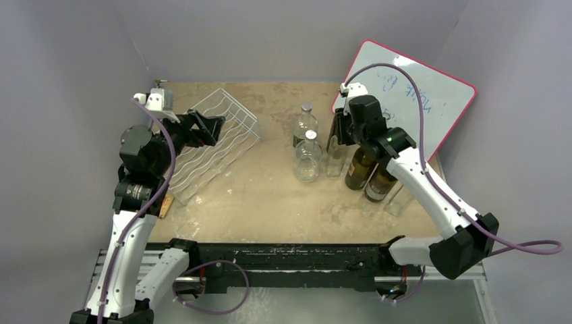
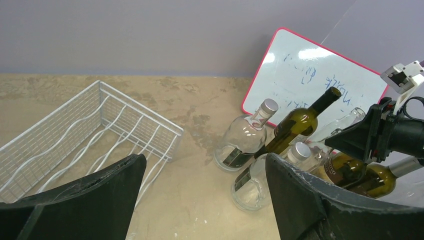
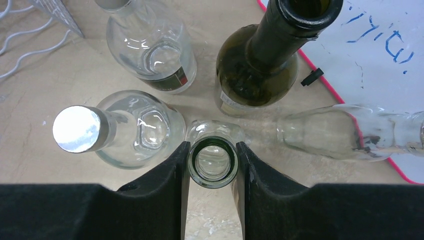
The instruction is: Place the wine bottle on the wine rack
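The white wire wine rack [image 1: 222, 138] stands tilted at the back left; it also shows in the left wrist view [image 2: 90, 135]. My left gripper [image 1: 214, 128] is open and empty, right by the rack [image 2: 204, 167]. My right gripper [image 1: 342, 131] is shut on the open neck of a clear glass wine bottle [image 3: 212, 164], which stands upright [image 1: 335, 162] among the other bottles. A dark green wine bottle [image 3: 260, 70] stands just behind it.
Two round clear bottles with silver caps [image 1: 307, 120] [image 1: 308, 158] stand mid-table. Two brown bottles [image 1: 361, 169] [image 1: 381, 183] and another clear bottle [image 1: 398, 199] stand under my right arm. A red-framed whiteboard [image 1: 421, 91] leans at the back right.
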Action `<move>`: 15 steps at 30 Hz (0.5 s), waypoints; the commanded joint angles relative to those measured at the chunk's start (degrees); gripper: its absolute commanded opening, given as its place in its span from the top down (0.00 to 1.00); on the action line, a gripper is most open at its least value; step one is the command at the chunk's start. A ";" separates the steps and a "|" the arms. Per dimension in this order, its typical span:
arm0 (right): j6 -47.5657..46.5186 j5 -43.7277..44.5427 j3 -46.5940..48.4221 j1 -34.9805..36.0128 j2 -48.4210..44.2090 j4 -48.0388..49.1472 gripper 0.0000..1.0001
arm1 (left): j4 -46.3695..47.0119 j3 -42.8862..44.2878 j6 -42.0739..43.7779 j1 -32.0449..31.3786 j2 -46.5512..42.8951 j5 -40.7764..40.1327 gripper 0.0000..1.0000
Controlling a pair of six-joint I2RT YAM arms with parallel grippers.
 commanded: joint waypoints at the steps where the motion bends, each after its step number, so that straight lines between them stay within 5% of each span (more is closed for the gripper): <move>1: -1.25 0.44 -0.96 0.38 -2.08 2.58 0.90 | 2.64 0.90 -0.81 -0.33 0.22 1.20 0.11; 7: -3.38 -3.00 -1.49 0.35 -6.00 2.25 1.00 | 4.52 0.93 -1.47 -1.64 2.27 8.88 0.11; 15: -4.19 -10.09 -2.38 0.37 -10.53 -0.89 1.00 | 4.41 1.11 -0.31 -7.18 7.43 9.28 0.11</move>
